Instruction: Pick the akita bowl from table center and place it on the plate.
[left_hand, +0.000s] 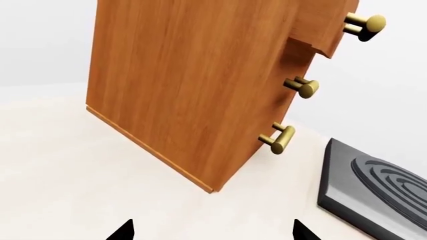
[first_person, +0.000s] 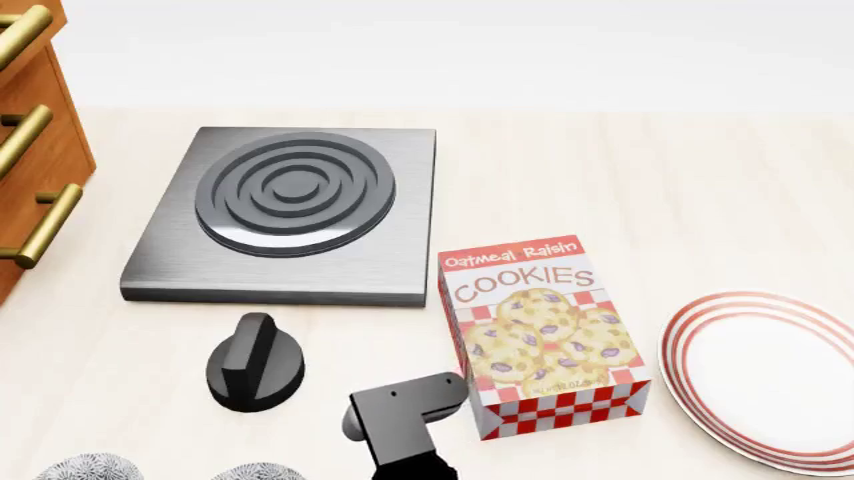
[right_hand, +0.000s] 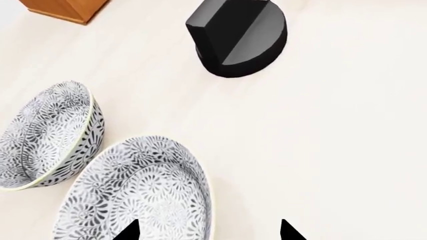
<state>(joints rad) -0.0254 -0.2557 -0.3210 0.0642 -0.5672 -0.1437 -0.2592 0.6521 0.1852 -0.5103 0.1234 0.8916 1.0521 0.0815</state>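
Observation:
Two alike grey-black floral bowls stand side by side on the table. The akita bowl lies directly under my right gripper, which is open: one fingertip is over the bowl's inside, the other over bare table, with the rim between them. Its twin stands just beside it. In the head view only the tops of the akita bowl and the twin show at the bottom edge. The red-ringed white plate sits at the right. My left gripper is open over bare table, holding nothing.
A cookie box lies between the bowls and the plate. A black knob sits just beyond the bowls, with a grey hot plate behind it. A wooden drawer cabinet with brass handles stands at the left. My right arm reaches in from below.

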